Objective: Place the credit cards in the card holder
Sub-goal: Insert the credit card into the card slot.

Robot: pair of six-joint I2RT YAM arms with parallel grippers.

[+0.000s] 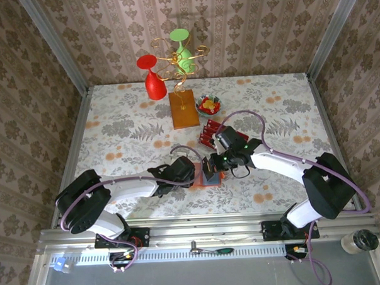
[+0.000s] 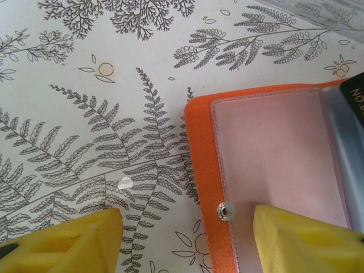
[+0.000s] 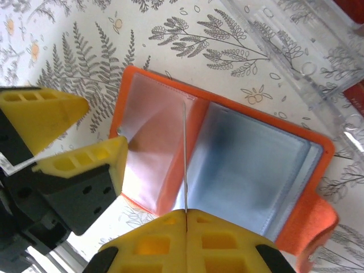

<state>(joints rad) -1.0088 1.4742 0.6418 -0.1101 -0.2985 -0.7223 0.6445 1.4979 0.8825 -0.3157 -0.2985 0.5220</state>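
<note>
Your right gripper (image 3: pixel 186 215) is pinched shut on a black card above the card holder (image 3: pixel 310 227); left gripper (image 2: pixel 185 227) half-open astride its snap edge, holding nothing.

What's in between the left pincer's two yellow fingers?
In the left wrist view, between the left pincer fingers: fern-printed tablecloth, then the silver snap and orange edge of the card holder.

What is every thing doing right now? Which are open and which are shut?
Orange folding card holder: lying open on the table.
Its small metal snap: undone.
Left gripper: open, one yellow finger resting on the holder's left page.
Right gripper: fingers shut on a thin upright black card above the holder's fold.
Red credit cards: bunched apart from the holder, outside it.
</note>
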